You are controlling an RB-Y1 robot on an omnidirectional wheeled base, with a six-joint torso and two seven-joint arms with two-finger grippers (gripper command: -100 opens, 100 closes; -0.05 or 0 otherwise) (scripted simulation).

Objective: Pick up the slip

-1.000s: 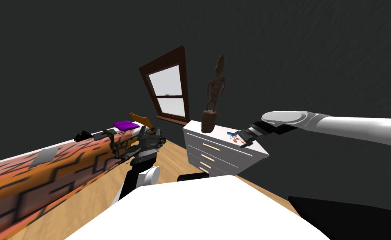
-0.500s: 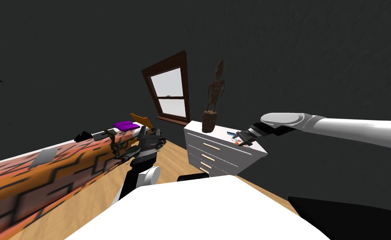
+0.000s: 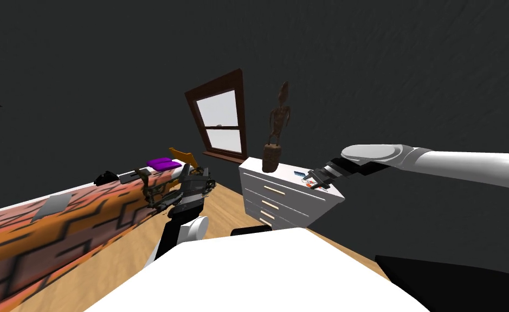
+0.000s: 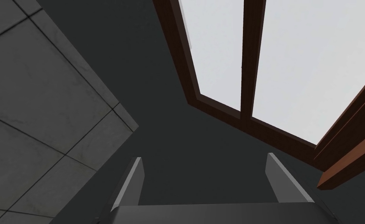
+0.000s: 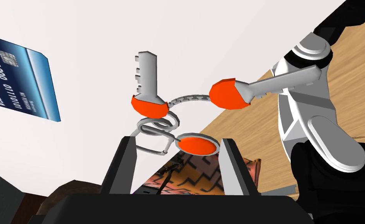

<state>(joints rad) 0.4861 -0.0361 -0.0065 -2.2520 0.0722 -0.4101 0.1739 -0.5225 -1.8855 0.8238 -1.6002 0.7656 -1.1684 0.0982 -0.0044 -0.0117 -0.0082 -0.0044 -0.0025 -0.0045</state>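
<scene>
Right hand: fingers drawn in narrower than fully apart, clamped on a key ring. Its wire loop touches one finger, and its round orange tag touches the other. Two grey keys with orange heads hang off the ring: one upper centre of the right wrist frame, the other right of centre. A blue bank card lies flat at the far left of that frame, apart from the keys. All of this is over the white top of the chest of drawers. In the head frame that chest is just right of centre, with my right arm reaching in from the right edge. A dark brown figure statue stands upright at the chest's back corner.

Left hand: fingers wide apart, gripping nothing. In the head frame it sits centre-left, beside the bed.

Slip: I cannot tell for sure which thing it is. A flat grey piece lies on the bed, left of centre in the head frame, well apart from both hands. A purple thing lies further up the bed.
</scene>
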